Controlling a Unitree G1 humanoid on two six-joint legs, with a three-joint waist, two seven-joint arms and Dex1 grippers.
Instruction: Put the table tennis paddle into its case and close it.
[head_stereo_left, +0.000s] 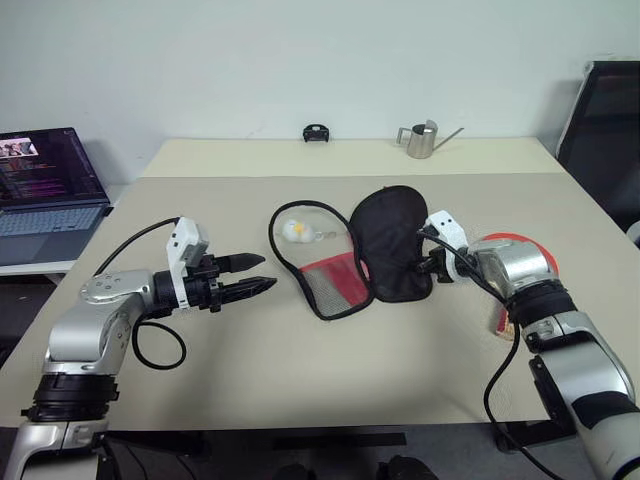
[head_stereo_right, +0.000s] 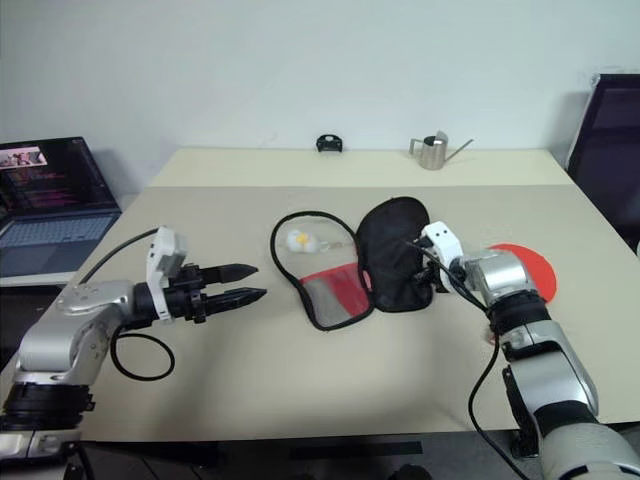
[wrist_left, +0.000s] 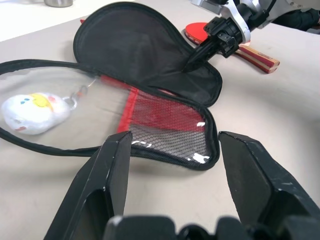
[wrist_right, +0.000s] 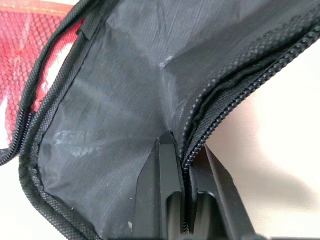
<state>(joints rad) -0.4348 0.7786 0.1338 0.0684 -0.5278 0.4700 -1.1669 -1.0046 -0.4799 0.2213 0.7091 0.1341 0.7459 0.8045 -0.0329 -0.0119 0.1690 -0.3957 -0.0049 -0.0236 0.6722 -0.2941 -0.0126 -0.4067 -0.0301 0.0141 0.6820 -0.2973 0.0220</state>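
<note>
Right wrist view, closest in: right gripper (wrist_right: 184, 165), two tapered black fingers pressed together on the zipper edge of the case (wrist_right: 120, 100). One finger lies on the smooth black lining, the other outside the coarse zipper teeth; the fabric puckers up from the pinch. Woven black binding runs along the rim, red mesh past it.

Left wrist view: left gripper (wrist_left: 175, 165), broad matte black fingers standing well apart, holding nothing, touching nothing. Just beyond their tips the open case lies flat on the beige table (wrist_left: 280, 125): a clear window half with a red mesh pocket (wrist_left: 160, 117), and a soft white-yellow fluffy charm (wrist_left: 32, 112) on a small ring inside the looped zipper. The black-lined half lies beyond, its edge taken by the right gripper's tips.

Table tennis paddle (wrist_left: 240, 47): past the right gripper's fingers, flat on the table, outside the case, red rubber face, striped wooden handle.

Far table edge, head views: small metal watering can (head_stereo_left: 422, 140), small black object (head_stereo_left: 317, 133). Laptop (head_stereo_left: 45, 185) off to the left.
</note>
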